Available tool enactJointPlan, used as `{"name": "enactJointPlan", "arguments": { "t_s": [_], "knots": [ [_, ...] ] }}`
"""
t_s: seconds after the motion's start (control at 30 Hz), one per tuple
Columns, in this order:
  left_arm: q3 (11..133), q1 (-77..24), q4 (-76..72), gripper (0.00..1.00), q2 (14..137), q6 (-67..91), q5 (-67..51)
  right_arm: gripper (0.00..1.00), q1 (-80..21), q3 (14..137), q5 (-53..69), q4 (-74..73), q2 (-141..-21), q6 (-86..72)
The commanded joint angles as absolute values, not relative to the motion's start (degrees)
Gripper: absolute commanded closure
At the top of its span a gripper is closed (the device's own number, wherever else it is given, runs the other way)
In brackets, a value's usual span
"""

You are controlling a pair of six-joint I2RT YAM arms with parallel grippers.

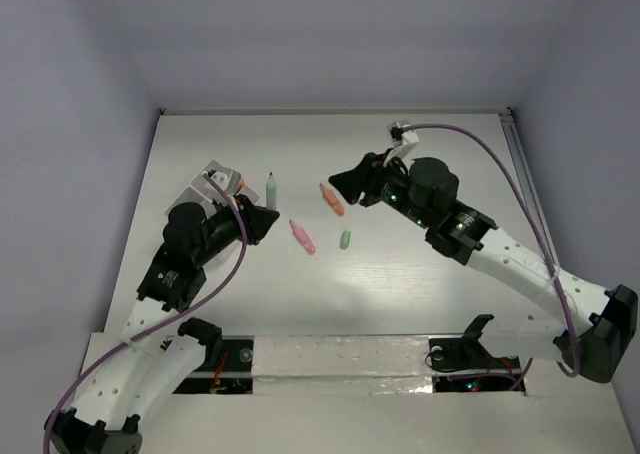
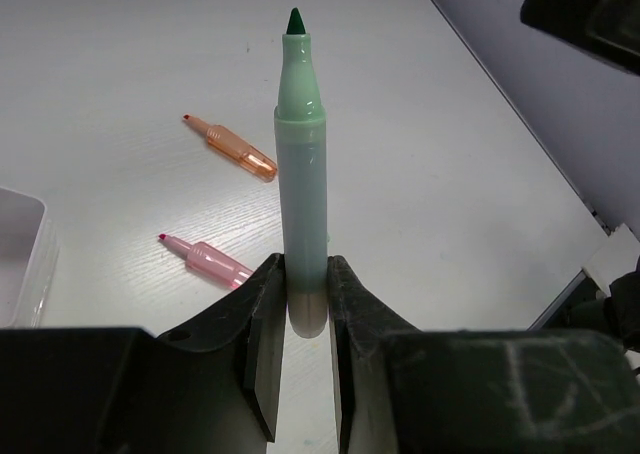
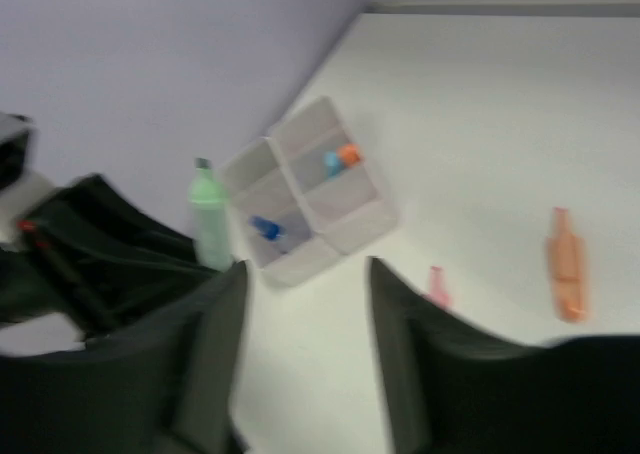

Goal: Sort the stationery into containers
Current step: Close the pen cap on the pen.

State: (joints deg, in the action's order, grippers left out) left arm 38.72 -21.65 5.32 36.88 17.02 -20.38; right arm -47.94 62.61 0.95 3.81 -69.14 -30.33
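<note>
My left arm reaches forward over the left half of the table (image 1: 420, 274) with the wrist raised. My left pincer (image 2: 305, 279) is clenched on the butt end of the green marker (image 2: 302, 164). The marker points straight out from the fingers, with a bare dark green tip, a pale green neck and a greyer translucent barrel. It is held near the containers (image 3: 310, 189), white translucent boxes joined side by side. My right arm bends in from the right, and the right pincer (image 3: 305, 314) is half open, gripping nothing, near the orange marker (image 1: 331, 199). The pink marker (image 1: 302, 237) lies between my two pincers.
</note>
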Motion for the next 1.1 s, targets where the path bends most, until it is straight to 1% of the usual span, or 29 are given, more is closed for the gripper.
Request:
{"name": "enactJointPlan", "arguments": {
  "t_s": [0.0,0.03,0.07,0.1,0.13,0.2,0.23,0.27,0.3,0.33,0.37,0.43,0.5,0.6,0.63,0.77,0.97,1.07],
  "knots": [
    [39.90,-20.83,1.49,1.00,35.95,16.52,-22.41,0.52,-45.18,59.59,-5.09,-7.36,-67.59,-27.51],
    [39.90,-20.83,1.49,1.00,35.95,16.52,-22.76,0.74,-45.18,59.15,-6.05,-11.12,-68.63,-27.51],
    [39.90,-20.83,1.49,1.00,35.95,16.52,-22.94,0.82,-44.57,58.28,-6.85,-12.55,-69.34,-27.68],
    [39.82,-20.83,1.49,1.00,36.03,16.52,-23.29,0.93,-44.56,57.58,-7.64,-13.35,-70.04,-27.60],
    [39.81,-20.83,1.49,1.00,36.04,16.52,-23.47,1.00,-44.56,57.22,-8.43,-14.84,-71.88,-27.86],
    [39.81,-20.83,1.41,1.00,36.04,16.52,-23.73,1.00,-44.56,56.69,-8.87,-15.55,-73.64,-28.04],
    [39.81,-20.83,1.41,1.00,36.04,16.52,-23.73,0.95,-44.56,56.86,-9.31,-15.90,-74.44,-28.04],
    [39.81,-20.31,1.41,1.00,35.95,16.52,-23.82,0.88,-44.56,57.04,-10.10,-16.00,-75.84,-28.04],
    [39.81,-20.30,1.49,1.00,35.95,16.52,-23.73,0.78,-44.56,57.82,-10.28,-16.08,-76.63,-27.69],
    [39.81,-20.30,1.49,1.00,35.95,16.52,-23.73,0.62,-44.56,58.27,-10.11,-16.52,-77.42,-27.34],
    [39.81,-20.30,1.58,1.00,35.95,16.52,-23.73,0.56,-44.56,58.79,-9.06,-16.61,-79.08,-26.81],
    [39.81,-20.30,1.58,1.00,35.95,16.52,-23.73,0.50,-44.56,60.20,-7.22,-17.05,-81.20,-26.54],
    [39.81,-20.30,1.49,1.00,35.77,16.52,-23.64,0.49,-44.56,60.82,-4.67,-17.05,-83.66,-26.63],
    [39.73,-20.30,1.41,1.00,35.77,16.52,-23.73,0.48,-44.56,58.81,2.09,-11.35,-84.90,-27.68],
    [39.73,-20.30,1.41,1.00,35.77,16.52,-23.73,0.45,-44.56,58.54,2.98,-9.86,-85.51,-27.95],
    [39.73,-20.30,1.41,1.00,36.12,16.52,-23.91,0.43,-44.56,59.41,6.40,-7.48,-90.17,-28.39],
    [39.81,-20.30,1.49,1.00,36.47,16.44,-23.56,0.42,-44.56,60.55,8.96,-3.60,-96.32,-29.09],
    [39.81,-19.78,1.58,1.00,36.65,16.44,-23.20,0.41,-44.56,60.21,8.27,-2.37,-97.73,-29.53]
  ]
}}
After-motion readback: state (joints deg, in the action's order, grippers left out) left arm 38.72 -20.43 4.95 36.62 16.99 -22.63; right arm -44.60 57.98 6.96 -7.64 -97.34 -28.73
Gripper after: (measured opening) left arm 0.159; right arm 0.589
